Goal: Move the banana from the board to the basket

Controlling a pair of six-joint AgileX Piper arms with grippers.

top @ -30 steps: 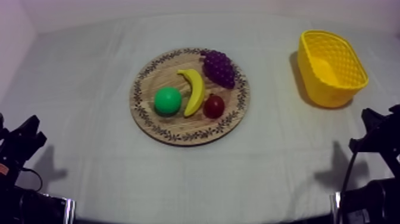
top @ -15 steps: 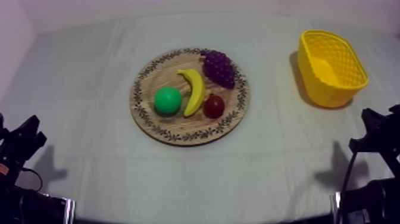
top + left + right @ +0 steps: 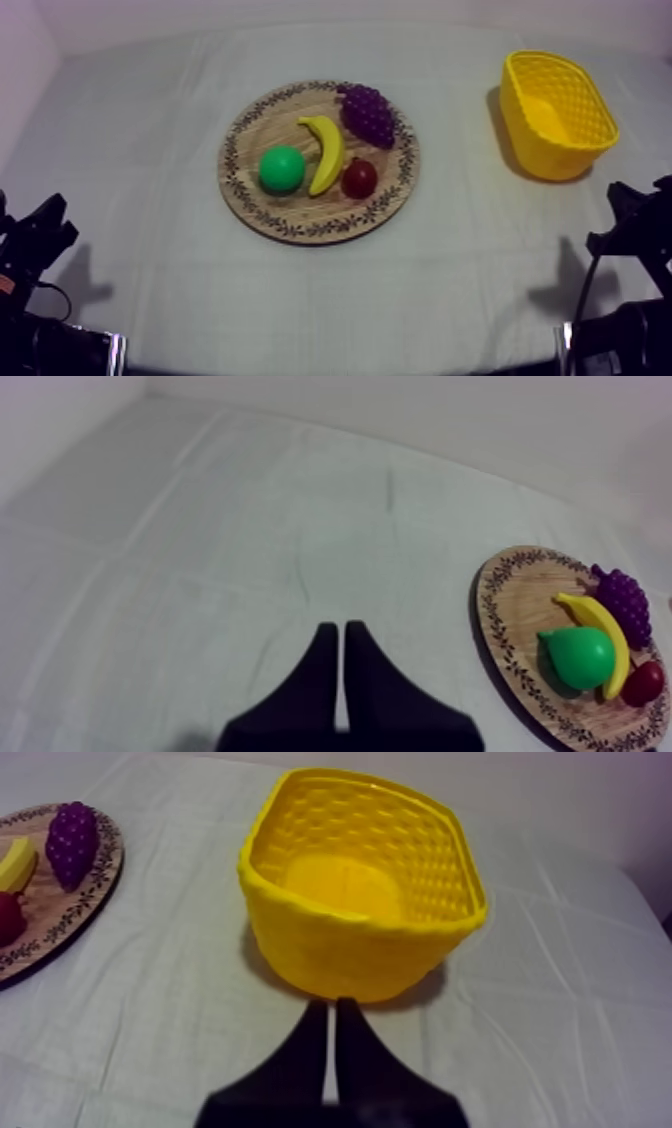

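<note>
Now | step: reach not yet begun, I judge | left gripper (image 3: 337, 631), right gripper (image 3: 330, 1007): fingers pressed together, holding nothing, well off the wooden board (image 3: 300, 222) | banana (image 3: 325, 152) mid-board, between pear (image 3: 281, 168) and small red fruit (image 3: 359, 179) | yellow basket (image 3: 556, 150) well apart, right of board | next: open, straddle banana crosswise

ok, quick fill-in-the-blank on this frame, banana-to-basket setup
1. The banana lies on the wooden ____.
2. The yellow basket stands on my ____ side, with nothing in it.
3. The left gripper and the right gripper are both ____ on nothing.
4. The pear beside the banana is coloured ____.

Missing words: board; right; shut; green.
</note>
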